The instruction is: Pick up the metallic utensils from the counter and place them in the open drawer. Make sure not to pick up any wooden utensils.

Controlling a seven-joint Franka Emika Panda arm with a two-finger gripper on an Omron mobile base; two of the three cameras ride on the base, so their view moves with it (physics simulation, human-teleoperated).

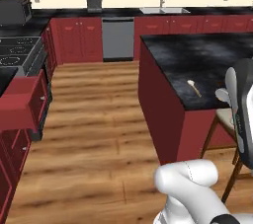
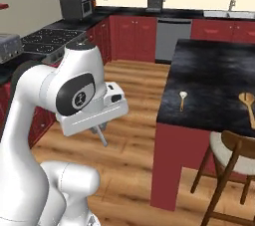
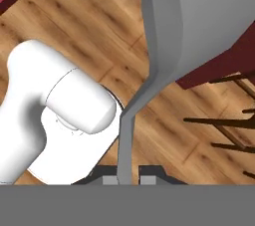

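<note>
Claw (image 3: 124, 180) was clamped on a metallic utensil (image 3: 149, 60), carry step; next move required reaching the open drawer (image 1: 22, 102).

White Franka arm: folded, hand raised level with its elbow. Two-finger gripper (image 3: 124, 180): dark tips clamped on a slim grey metal utensil (image 3: 149, 85), handle between the jaws.

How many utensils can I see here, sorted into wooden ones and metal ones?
Wooden: 2, the orange-brown wooden spoon and the small tan-handled spoon, both lying on the counter.
Metal: 1, the grey metal utensil pinched in the gripper.
Total: 3.
</note>
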